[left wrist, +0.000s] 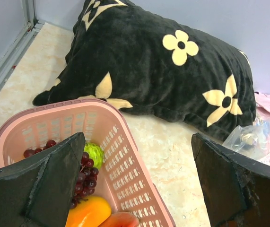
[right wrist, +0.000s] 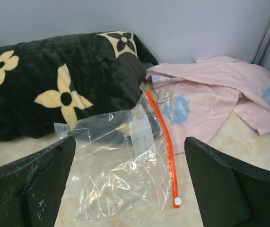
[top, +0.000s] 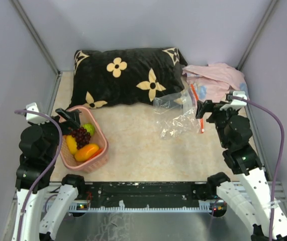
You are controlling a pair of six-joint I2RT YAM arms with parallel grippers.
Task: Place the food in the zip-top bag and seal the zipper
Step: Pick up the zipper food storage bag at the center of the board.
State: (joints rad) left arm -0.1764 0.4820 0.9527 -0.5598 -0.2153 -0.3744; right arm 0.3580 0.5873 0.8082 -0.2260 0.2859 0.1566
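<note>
At the near left of the counter (top: 143, 150), the food (top: 83, 143) lies all in a pink basket (top: 104, 143): a grape bunch (top: 81, 135) and green, yellow and orange pieces. Over the far part of the basket hangs the left tool (left wrist: 137, 142), its jaws wide apart with nothing between them. Toward the far right the zip-top bag (top: 176, 115) lies crumpled on the counter, touching a pink cloth (top: 218, 78), and it looks empty. The zipper (right wrist: 168, 146) runs along its right edge; whether it is closed I cannot tell. The right tool (right wrist: 129, 142) stands just beside the bag, also fully spread and holding nothing. I judge the task is at its very start: no piece is in the bag, so filling and sealing are both left.
</note>
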